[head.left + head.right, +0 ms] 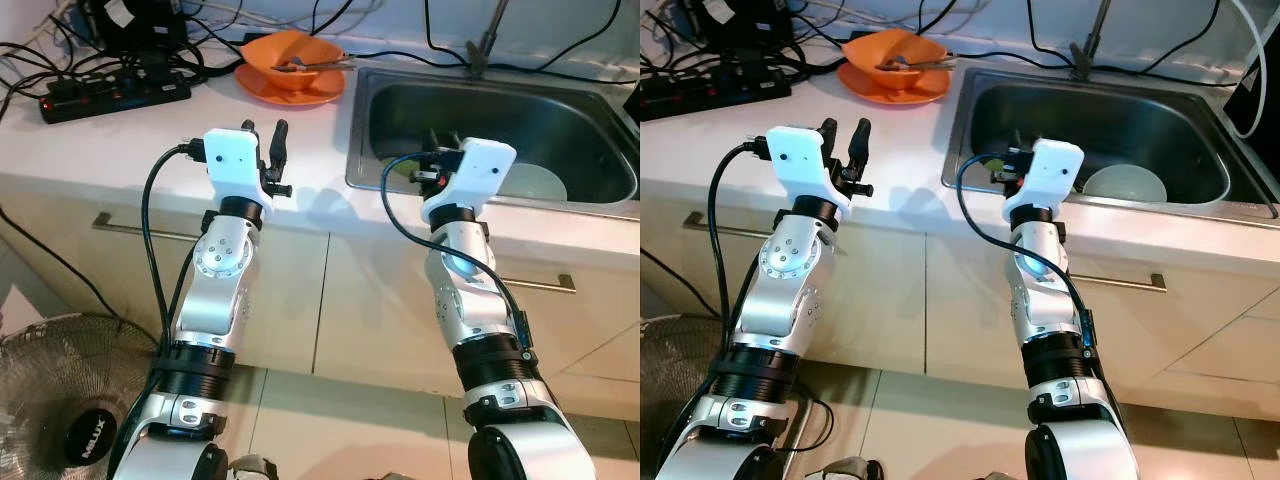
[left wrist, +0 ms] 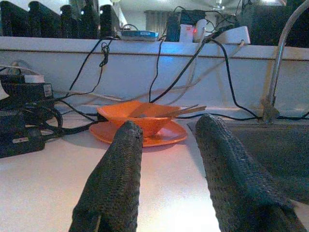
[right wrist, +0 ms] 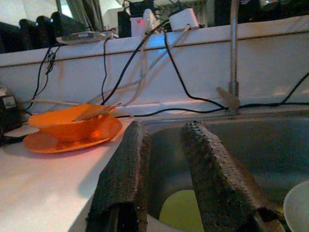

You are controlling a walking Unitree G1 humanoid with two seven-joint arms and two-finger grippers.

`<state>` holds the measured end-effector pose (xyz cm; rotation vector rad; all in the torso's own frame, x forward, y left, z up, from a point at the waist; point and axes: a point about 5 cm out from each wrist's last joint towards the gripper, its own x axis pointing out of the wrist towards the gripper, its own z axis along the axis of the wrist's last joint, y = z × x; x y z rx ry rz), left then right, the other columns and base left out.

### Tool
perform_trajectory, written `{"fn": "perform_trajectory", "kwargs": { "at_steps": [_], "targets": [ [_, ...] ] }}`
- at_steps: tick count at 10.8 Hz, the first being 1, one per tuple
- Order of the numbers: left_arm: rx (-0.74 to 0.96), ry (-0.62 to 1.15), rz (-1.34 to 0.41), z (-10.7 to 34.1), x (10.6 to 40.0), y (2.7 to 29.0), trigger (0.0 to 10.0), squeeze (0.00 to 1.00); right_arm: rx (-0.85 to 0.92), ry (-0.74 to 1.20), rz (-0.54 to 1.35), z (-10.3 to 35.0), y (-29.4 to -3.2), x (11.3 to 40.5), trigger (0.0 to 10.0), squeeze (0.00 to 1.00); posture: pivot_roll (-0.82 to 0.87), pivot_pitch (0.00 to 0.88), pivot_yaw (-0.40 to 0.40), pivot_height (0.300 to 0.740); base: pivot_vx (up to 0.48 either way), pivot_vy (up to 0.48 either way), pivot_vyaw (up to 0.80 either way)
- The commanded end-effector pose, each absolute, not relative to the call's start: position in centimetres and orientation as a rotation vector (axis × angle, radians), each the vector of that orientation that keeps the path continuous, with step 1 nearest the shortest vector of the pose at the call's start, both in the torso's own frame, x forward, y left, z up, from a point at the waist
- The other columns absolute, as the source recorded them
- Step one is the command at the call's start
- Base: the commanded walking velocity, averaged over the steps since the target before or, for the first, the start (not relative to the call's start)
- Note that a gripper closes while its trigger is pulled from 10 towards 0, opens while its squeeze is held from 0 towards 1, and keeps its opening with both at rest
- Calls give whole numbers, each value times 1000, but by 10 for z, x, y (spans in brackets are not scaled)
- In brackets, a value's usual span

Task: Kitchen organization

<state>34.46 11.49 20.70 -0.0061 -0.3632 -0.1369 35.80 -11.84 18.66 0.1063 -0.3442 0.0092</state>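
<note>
Bowl (image 1: pixel 293 58) on plate (image 1: pixel 290 88), far on bench (image 1: pixel 120 140); my left fingers (image 1: pixel 268 152) parted, empty. Right fingers (image 3: pixel 212 179) parted over sink (image 1: pixel 560 110), possibly above green dish (image 3: pixel 181 210).

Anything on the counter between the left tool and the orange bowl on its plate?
Nothing visible. The left tool, fingers open, points at the orange bowl on its orange plate with bare white counter between them. The power strip sits off to the robot's left of that line.

Two black fingers (image 2: pixel 116 183) apart above white counter (image 2: pixel 43 188); orange bowl (image 2: pixel 137 117) on orange plate (image 2: pixel 166 137) ahead.
</note>
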Motion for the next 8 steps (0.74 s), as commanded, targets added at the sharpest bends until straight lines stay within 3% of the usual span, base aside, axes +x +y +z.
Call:
{"fn": "perform_trajectory", "kwargs": {
  "at_steps": [1,2,8],
  "targets": [
    [6,-374,-129,211,346,115,10000,0,67,-364,31,191,-117,357,10000,0,55,74,-37,740,259,0,794],
    [7,-371,-129,211,346,115,10000,0,66,-366,36,191,-116,356,10000,0,54,76,-37,740,262,0,800],
    [17,-364,-132,211,348,115,10000,0,104,-353,53,189,-114,357,10000,0,57,77,-36,740,261,0,0]
  ]
}}
